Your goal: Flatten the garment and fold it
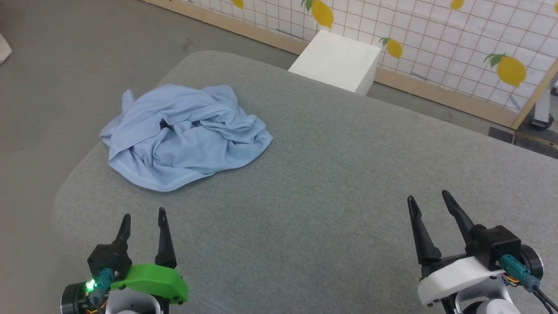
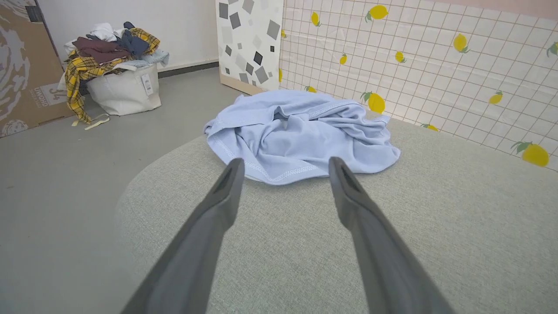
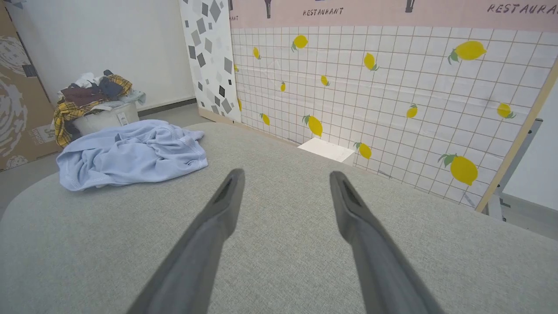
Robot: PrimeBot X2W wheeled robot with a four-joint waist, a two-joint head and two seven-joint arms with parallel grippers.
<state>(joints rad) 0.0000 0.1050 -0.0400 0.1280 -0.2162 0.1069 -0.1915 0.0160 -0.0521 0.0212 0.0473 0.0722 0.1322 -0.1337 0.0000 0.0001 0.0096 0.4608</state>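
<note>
A crumpled light blue T-shirt (image 1: 183, 135) lies in a heap on the far left part of a grey table top (image 1: 331, 183), close to that table's rounded corner. The heap spreads a little wider than it is deep, and a stitched hem (image 2: 279, 176) curves along its near edge. The left gripper (image 1: 144, 213) sits at the table's near left edge, pointing straight at that hem, so the left arm is much the nearer. The right gripper (image 1: 428, 195) is at the table's near right, well apart from the shirt. Both grippers have their two fingers spread moderately wide, gripping nothing and touching no cloth.
</note>
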